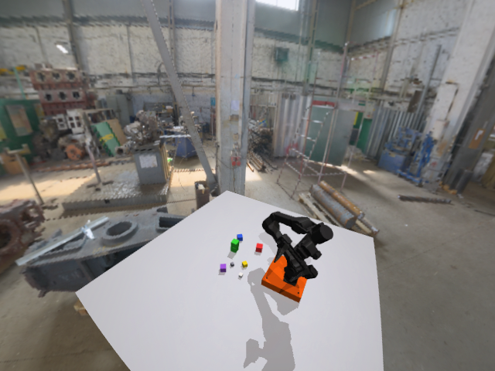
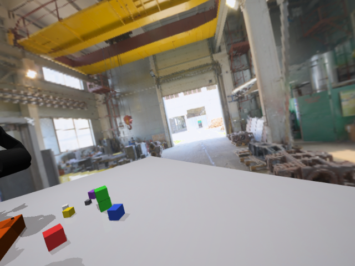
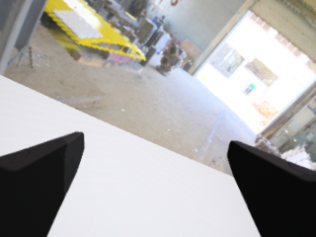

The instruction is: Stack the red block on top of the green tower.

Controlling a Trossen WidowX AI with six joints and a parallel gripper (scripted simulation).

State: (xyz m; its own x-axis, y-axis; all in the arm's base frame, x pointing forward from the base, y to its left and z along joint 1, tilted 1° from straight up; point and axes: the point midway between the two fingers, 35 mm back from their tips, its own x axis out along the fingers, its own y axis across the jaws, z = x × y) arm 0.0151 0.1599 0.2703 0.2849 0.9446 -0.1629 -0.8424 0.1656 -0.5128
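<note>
Nearest in the exterior view stands the orange base [image 2: 10, 231] of the arm, at the left edge of the white table [image 2: 229, 217]. Just beyond it the red block [image 2: 54, 236] lies flat on the table, apart from every other piece and untouched. Further in sit a yellow cube [image 2: 68, 211], a small white cube [image 2: 65, 206] and a small dark cube [image 2: 87, 201]. The blue cube [image 2: 115, 211] rests just beside the foot of the green tower [image 2: 102, 198], two green blocks stacked, upright though seemingly slightly askew; the resolution is poor. A purple cube [image 2: 91, 194] lies behind the tower.

The gripper [image 3: 155, 193] is spread wide with nothing between its fingers; the wrist view shows only bare table there. In the top view the arm [image 1: 298, 247] is folded over its base, the red block near it.
</note>
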